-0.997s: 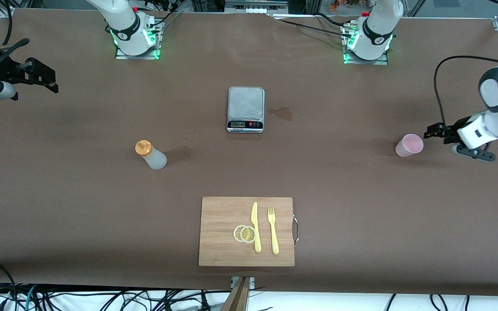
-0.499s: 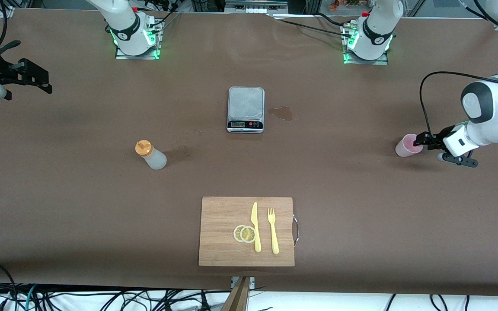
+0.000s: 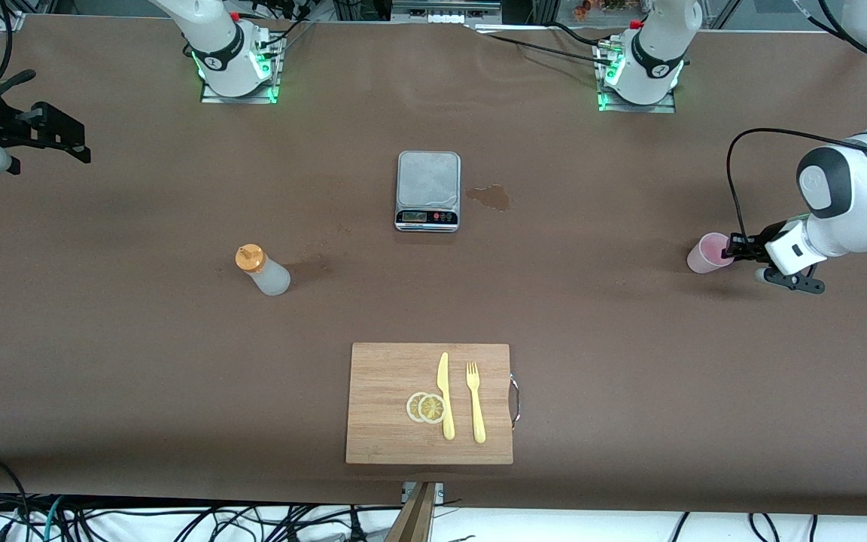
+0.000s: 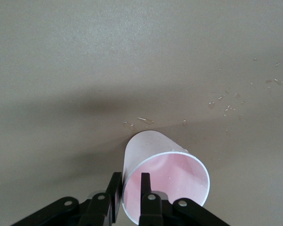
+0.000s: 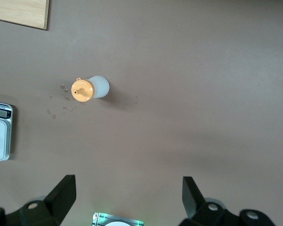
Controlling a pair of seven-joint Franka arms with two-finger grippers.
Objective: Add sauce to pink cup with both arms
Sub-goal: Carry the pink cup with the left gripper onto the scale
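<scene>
Two arms share a brown table [image 3: 599, 316], the largest thing in view, and only the left one has been sent to the task object at its own end. The cutting board [image 3: 388, 421], nearest the front camera and carrying a knife [image 3: 445, 395], a fork [image 3: 475, 401] and lemon slices [image 3: 426, 407], plays no apparent part in the pour, nor does the scale [image 3: 427, 190] midway between the two bases. The right gripper [image 5: 127, 195] hangs high over the right arm's end of the table with its fingers spread wide and empty; this arm waits, probably until the cup is secured. The sauce [image 3: 262, 271] stands upright and untouched toward that same end, farther from the front camera than the board. The pink cup [image 3: 708, 253] stands upright toward the left arm's end, with the left gripper [image 4: 128, 190] set low at its rim. The left wrist view shows what the front view cannot: one finger lies inside the rim and one outside, the two drawn narrow about the cup wall in a pinch, a hold that would let the cup be carried toward the sauce. The right wrist view alone shows small droplets on the table beside the bottle.
</scene>
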